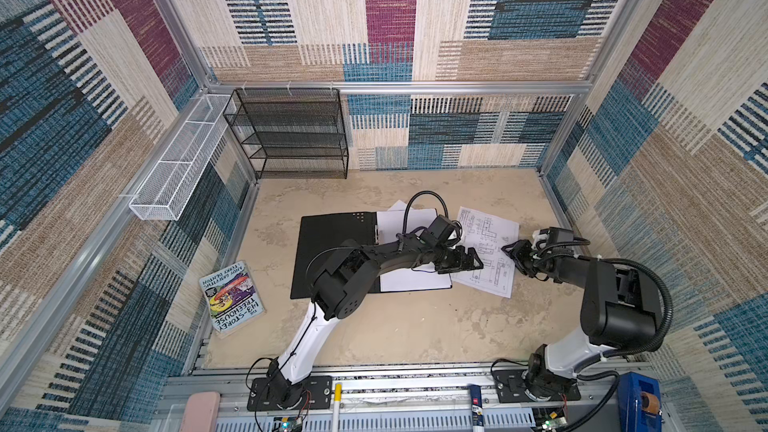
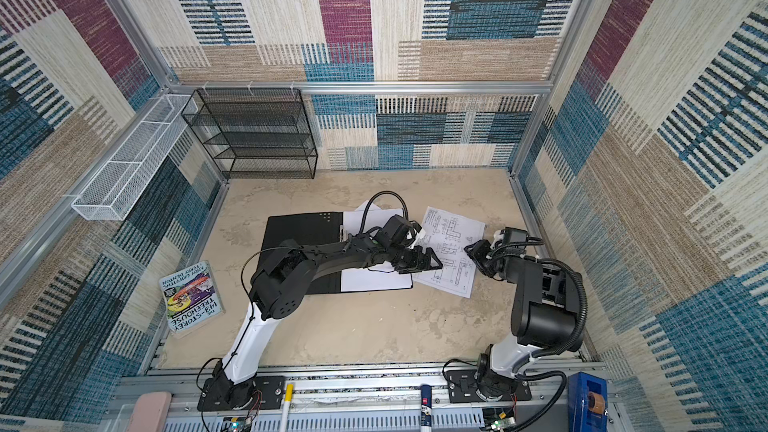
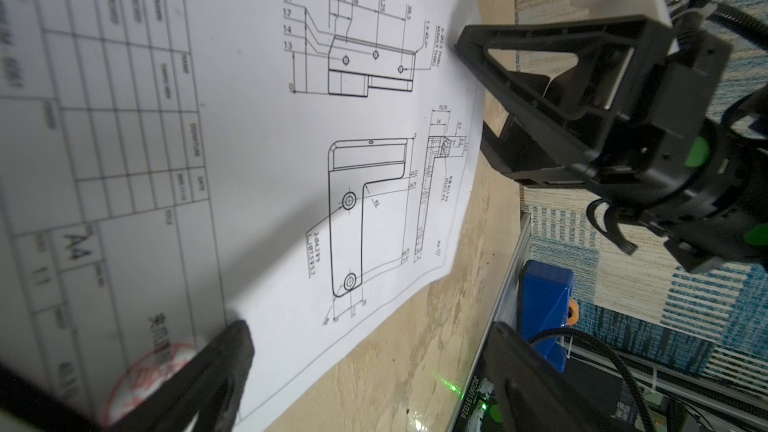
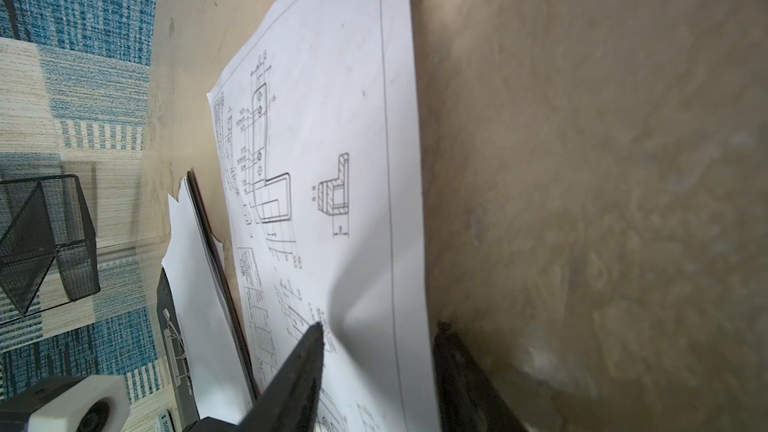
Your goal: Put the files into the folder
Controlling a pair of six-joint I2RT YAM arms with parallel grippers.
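Printed sheet (image 4: 345, 118), its edge between jaws of right gripper (image 4: 380, 328)

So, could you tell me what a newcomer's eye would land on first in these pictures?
The black left gripper and right gripper face each other over a white paper sheet of line drawings, right of centre. Left of it an open black folder holds blank white pages; a colourful paperback book lies near the table's left edge.

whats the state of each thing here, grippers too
folder: open, black inside up
sheets in folder: lying on its right half
drawing sheet: loose on table, outside folder
book: closed, lying flat
left gripper: open, over drawing sheet
right gripper: open, straddling drawing sheet's edge
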